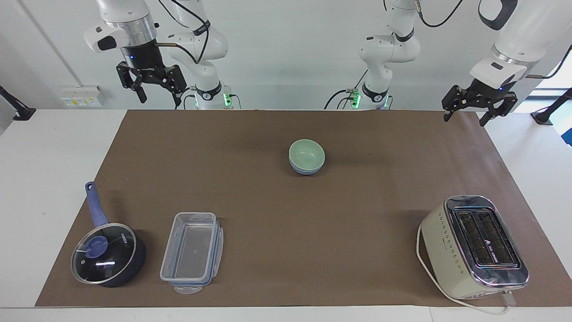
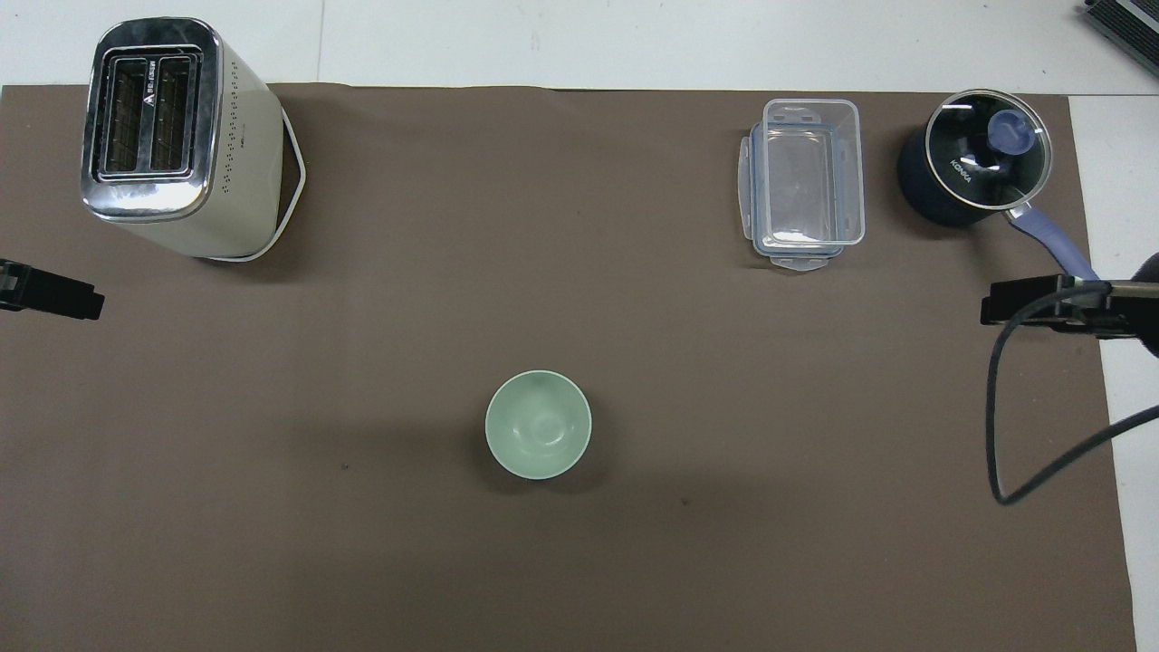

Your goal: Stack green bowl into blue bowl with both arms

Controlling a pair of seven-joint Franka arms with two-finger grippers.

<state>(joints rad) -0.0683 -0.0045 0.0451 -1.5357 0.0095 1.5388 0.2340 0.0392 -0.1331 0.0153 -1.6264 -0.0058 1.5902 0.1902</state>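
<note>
The green bowl (image 1: 306, 154) sits nested upright in the blue bowl (image 1: 306, 170) on the brown mat, midway between the two arms' ends. In the overhead view only the green bowl (image 2: 538, 424) shows; the blue one is hidden under it. My right gripper (image 1: 161, 101) is open and empty, raised high over the mat's side at the right arm's end; it also shows in the overhead view (image 2: 1032, 303). My left gripper (image 1: 464, 120) is open and empty, waiting raised over the mat's side at the left arm's end; it also shows in the overhead view (image 2: 54, 297).
Farthest from the robots stand a dark blue lidded saucepan (image 1: 105, 255) and a clear plastic container (image 1: 192, 252) toward the right arm's end, and a cream toaster (image 1: 473, 246) toward the left arm's end. The brown mat (image 1: 286, 223) covers the white table.
</note>
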